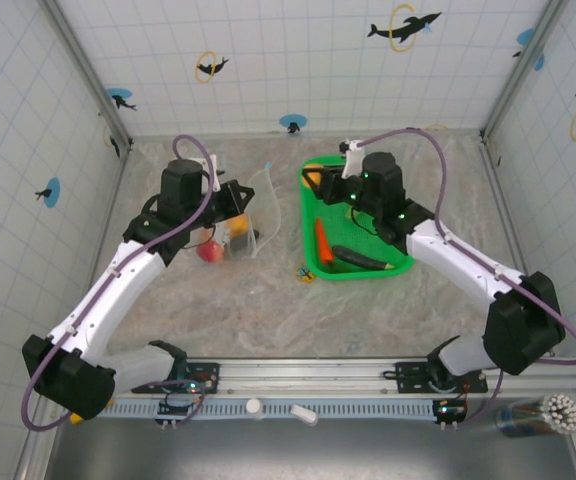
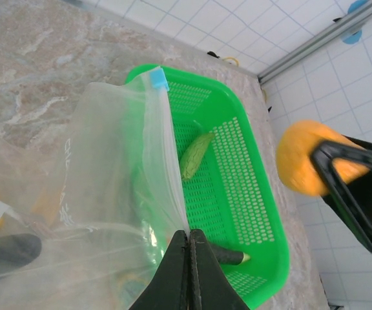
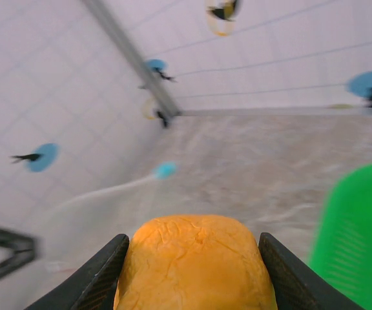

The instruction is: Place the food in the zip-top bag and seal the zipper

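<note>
My left gripper (image 2: 189, 234) is shut on the mouth edge of the clear zip-top bag (image 2: 108, 168) and holds it up open. The zipper (image 2: 168, 152) runs up from the jaws to a blue slider (image 2: 159, 79). In the top view the bag (image 1: 251, 222) hangs left of the basket with a yellow-orange piece inside, and a red apple (image 1: 209, 250) sits beside it. My right gripper (image 3: 196, 271) is shut on a yellow-orange fruit (image 3: 196, 265), held above the basket's far left corner (image 1: 314, 178). A carrot (image 1: 322, 243), a cucumber (image 2: 196, 155) and an eggplant (image 1: 360, 258) lie in the basket.
The bright green mesh basket (image 1: 404, 264) stands at mid-table, right of the bag. A tiny yellow-and-black trinket (image 1: 306, 272) lies just off its near left corner. Tiled walls close in the table on three sides.
</note>
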Tool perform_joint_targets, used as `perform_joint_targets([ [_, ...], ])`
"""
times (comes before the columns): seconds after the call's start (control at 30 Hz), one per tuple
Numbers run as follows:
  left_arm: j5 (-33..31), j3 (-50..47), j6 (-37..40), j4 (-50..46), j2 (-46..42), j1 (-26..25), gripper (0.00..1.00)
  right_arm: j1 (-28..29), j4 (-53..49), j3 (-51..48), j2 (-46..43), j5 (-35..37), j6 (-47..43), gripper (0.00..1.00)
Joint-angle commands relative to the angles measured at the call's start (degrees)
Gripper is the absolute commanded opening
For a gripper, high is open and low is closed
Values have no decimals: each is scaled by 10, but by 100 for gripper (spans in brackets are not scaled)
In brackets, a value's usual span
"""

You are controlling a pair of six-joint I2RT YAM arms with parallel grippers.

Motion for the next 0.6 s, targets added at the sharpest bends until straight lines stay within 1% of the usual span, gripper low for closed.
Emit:
perform_joint_targets([
  [0.0, 4, 5, -9, 5, -9, 2, 0, 43, 60, 9, 0, -30, 47, 46],
  [0.13, 1, 9, -11, 4, -11, 2, 0, 87, 76, 19, 31, -10, 69, 46],
  [0.23, -3, 13, -10, 0, -14, 2, 0, 95, 110, 1, 45, -5, 100, 46],
  [0.33, -9, 16, -7, -5, -16, 2, 0, 96, 147, -17, 61, -21, 135, 46],
  [0.5, -12, 19, -6, -5, -18, 2, 0, 112, 123, 7, 98, -23, 139, 46],
  [0.57, -15, 21, -4, -5, -18, 2, 0, 122, 94, 23, 111, -10, 131, 46],
])
